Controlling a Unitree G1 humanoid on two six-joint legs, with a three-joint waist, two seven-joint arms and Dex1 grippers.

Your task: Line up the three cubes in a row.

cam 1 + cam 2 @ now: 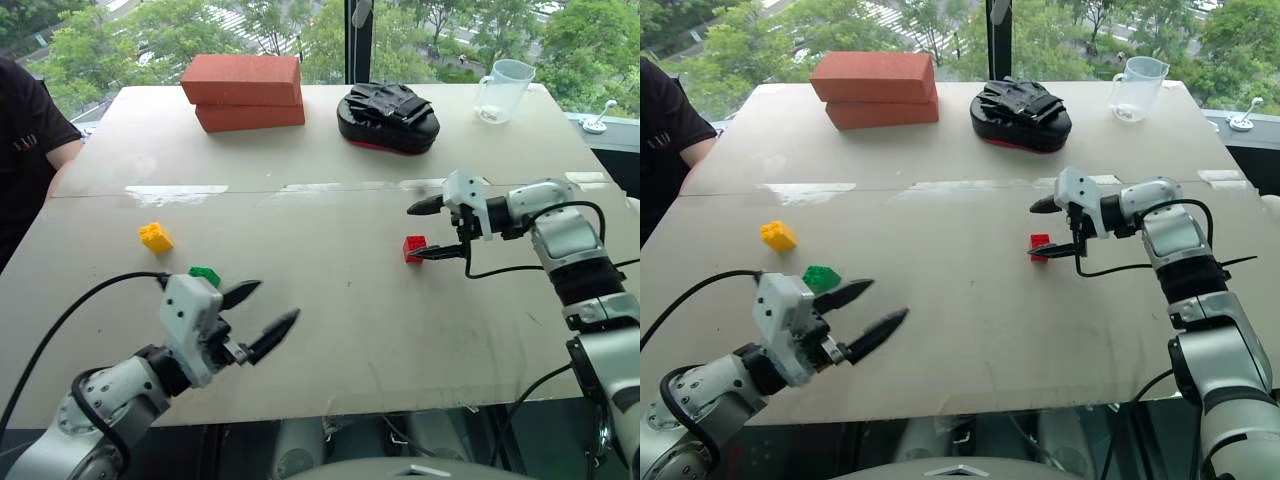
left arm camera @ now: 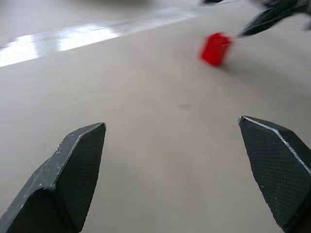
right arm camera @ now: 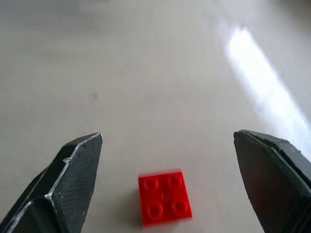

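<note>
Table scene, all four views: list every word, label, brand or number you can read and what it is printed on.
No text can be read.
Person's black sleeve: faint mark, too blurred to read.
Measuring jug: any markings too small to read.
Red cube, bricks: no lettering visible.

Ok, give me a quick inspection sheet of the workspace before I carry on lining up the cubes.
Surface: pale table, glare strip across its middle.
Job's things: yellow cube, green cube, red cube, spread apart, not in a row.
Clutter: two stacked bricks, black padded mitt, clear jug.
Grippers: left gripper open, by the green cube; right gripper open beside the red cube, holding nothing.
Cables: black cable along the left arm.
Surroundings: seated person at the table's left; window, trees.
</note>
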